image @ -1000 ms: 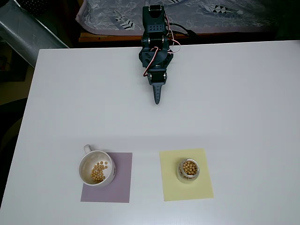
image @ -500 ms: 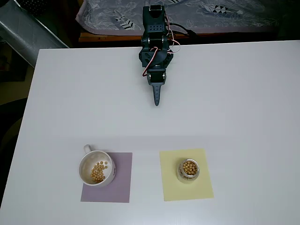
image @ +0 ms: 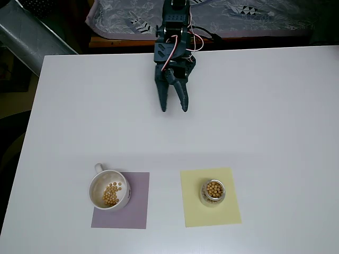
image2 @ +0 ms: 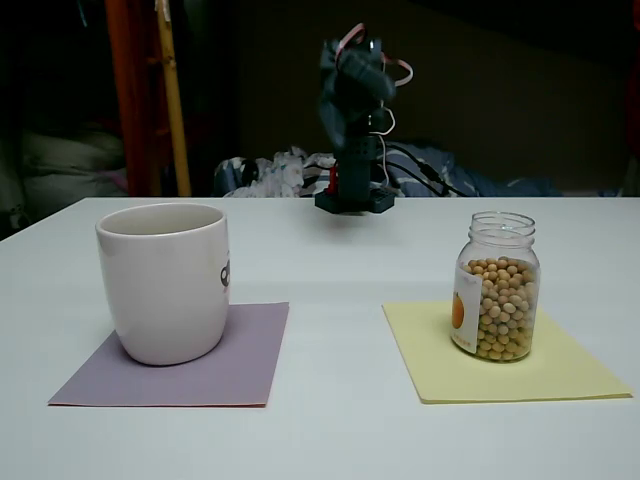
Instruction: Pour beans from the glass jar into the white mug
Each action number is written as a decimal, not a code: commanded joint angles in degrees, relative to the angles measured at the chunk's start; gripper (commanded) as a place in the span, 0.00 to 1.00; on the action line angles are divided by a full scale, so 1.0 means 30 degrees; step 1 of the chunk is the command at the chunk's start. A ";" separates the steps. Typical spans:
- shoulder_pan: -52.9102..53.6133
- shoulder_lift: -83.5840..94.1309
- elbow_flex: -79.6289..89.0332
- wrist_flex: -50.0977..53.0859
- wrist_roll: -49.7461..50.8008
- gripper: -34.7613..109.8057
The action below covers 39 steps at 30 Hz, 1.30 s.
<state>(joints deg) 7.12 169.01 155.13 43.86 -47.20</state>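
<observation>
The jaws [image: 174,109] are spread wide and empty, far from the jar [image: 213,192] standing on the yellow mat [image: 193,211]. A careless grip could tip this jar and spill beans [image2: 500,310] before the mug [image: 108,190].

glass jar [image2: 498,299] upright, beans [image2: 503,310] inside, white mug [image2: 166,281] upright apart

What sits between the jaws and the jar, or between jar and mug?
Nothing visible. Bare table lies between the open gripper and the jar; between the jar and the mug there are only their flat mats.
</observation>
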 commanded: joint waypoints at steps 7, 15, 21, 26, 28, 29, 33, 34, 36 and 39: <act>-0.0146 -0.9229 -0.4834 -0.7266 -0.7236 0.52; -0.0586 -1.6963 -0.1055 -1.9834 -1.2305 0.68; -0.2139 -2.5840 -0.1729 -3.0234 -1.4531 0.68; -0.3398 -3.1348 -0.4687 -3.3838 -1.5146 0.65; -0.3779 -3.2959 -0.6152 -3.4219 -1.5322 0.64; -0.3896 -3.3809 -0.7002 -3.4395 -1.5439 0.65; -0.4570 -3.6592 -1.0078 -3.4541 -1.5557 0.66; -0.4746 -3.7178 -1.0752 -3.4541 -1.5557 0.66; -0.5039 -3.8291 -1.1924 -3.4541 -1.5557 0.66; -0.5420 -3.9902 -1.3594 -3.4541 -1.5498 0.65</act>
<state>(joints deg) -7.29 50.98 118.65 -58.27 -92.72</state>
